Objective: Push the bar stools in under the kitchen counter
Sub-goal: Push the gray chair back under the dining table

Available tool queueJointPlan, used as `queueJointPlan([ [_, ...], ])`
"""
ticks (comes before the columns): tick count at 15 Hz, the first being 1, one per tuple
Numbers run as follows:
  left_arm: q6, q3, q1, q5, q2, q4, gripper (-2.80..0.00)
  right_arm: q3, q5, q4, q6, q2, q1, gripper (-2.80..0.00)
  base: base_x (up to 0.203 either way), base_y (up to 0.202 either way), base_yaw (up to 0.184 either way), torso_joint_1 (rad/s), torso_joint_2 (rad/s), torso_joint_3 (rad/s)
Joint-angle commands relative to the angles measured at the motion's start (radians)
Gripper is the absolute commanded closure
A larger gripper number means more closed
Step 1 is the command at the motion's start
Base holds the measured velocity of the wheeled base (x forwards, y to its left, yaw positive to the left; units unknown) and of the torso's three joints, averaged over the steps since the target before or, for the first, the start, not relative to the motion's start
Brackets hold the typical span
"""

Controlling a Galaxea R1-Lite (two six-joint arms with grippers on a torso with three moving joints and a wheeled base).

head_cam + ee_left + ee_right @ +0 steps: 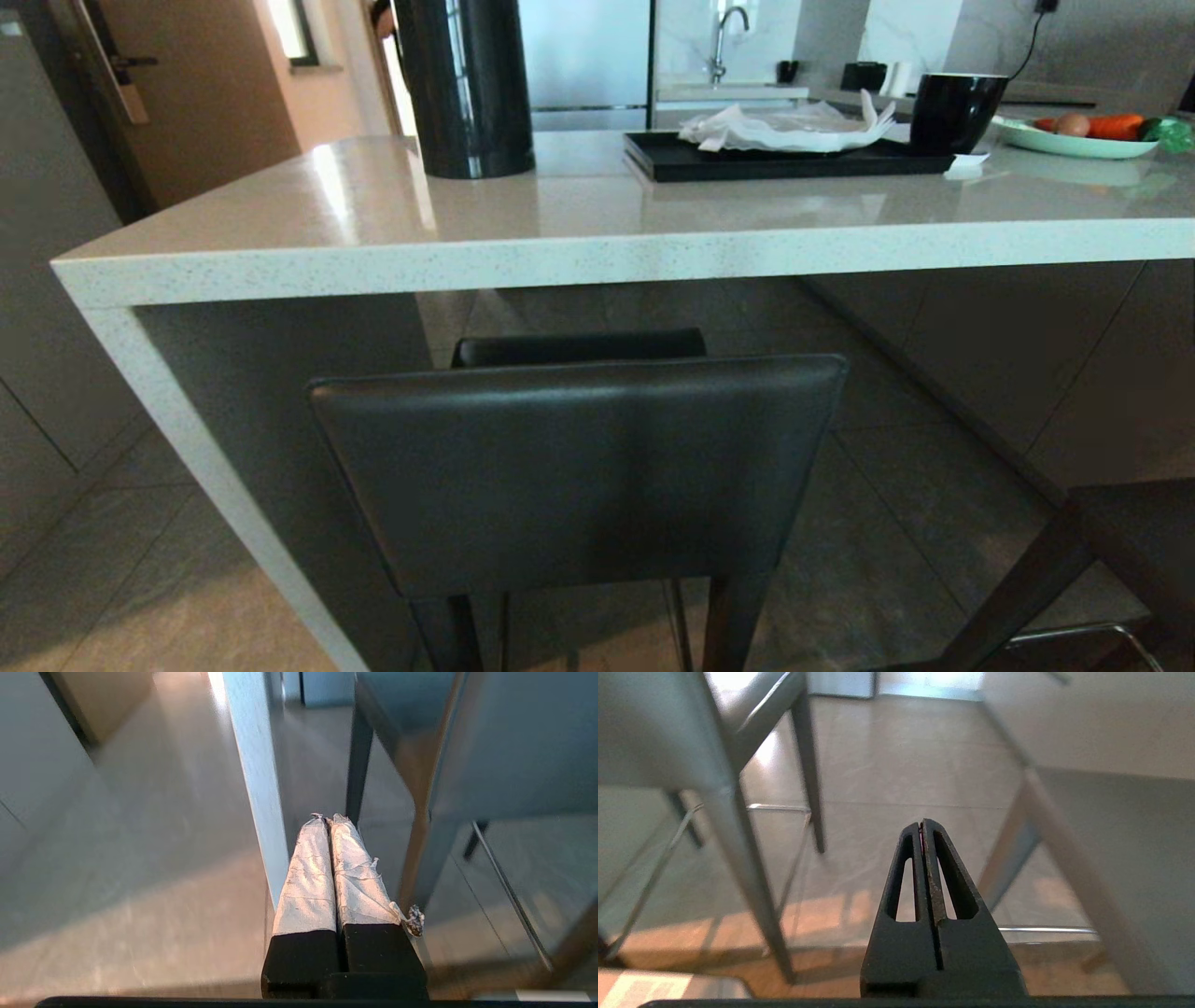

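Nearest bar stool (579, 467) stands centred in the head view, backrest towards the camera and seat facing the kitchen counter (597, 257); the backrest's long axis runs parallel to the counter's front edge. Beyond it, under the slab, shows the top of a second dark backrest (579, 347), the rest of it hidden by the first. A further dark seat and leg (1074, 569) with a metal footrest bar is cut off at the lower right corner. Stool legs below the near backrest run out of frame. Left gripper (329, 820), fingers wrapped in pale tape and pressed together, holds nothing, and hangs beside the counter's white side panel (254, 774). Right gripper (921, 823), black fingers closed tip to tip, empty, hangs between stool legs above the floor. On the glossy speckled top: black cylinder (465, 84), black tray (784, 159) with crumpled white paper (784, 126), black cup (954, 110), green plate (1074, 140) of vegetables. Grey tiled floor (887, 523); sink tap (728, 37) behind
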State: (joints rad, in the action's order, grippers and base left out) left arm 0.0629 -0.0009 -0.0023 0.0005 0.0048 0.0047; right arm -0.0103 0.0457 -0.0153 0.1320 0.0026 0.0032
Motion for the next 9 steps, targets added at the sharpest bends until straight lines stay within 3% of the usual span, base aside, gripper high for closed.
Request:
queueJointPlan([
  [1, 0.005, 0.002, -0.001, -0.01, 0.0, 0.002, 0.0, 0.01, 0.002, 0.002, 0.001, -0.003, 0.001, 0.0, 0.0, 0.0, 0.0, 0.0, 0.0, 0.0],
  [6, -0.004, 0.002, -0.001, -0.008, 0.0, 0.004, 0.0, 0.01, 0.002, 0.003, -0.002, -0.003, 0.001, 0.0, 0.0, 0.0, 0.0, 0.0, 0.0, 0.0],
  [9, -0.049, 0.002, -0.001, 0.001, 0.0, 0.001, 0.0, 0.01, 0.002, 0.003, -0.006, -0.003, 0.001, 0.0, 0.0, 0.0, 0.0, 0.0, 0.0, 0.0],
])
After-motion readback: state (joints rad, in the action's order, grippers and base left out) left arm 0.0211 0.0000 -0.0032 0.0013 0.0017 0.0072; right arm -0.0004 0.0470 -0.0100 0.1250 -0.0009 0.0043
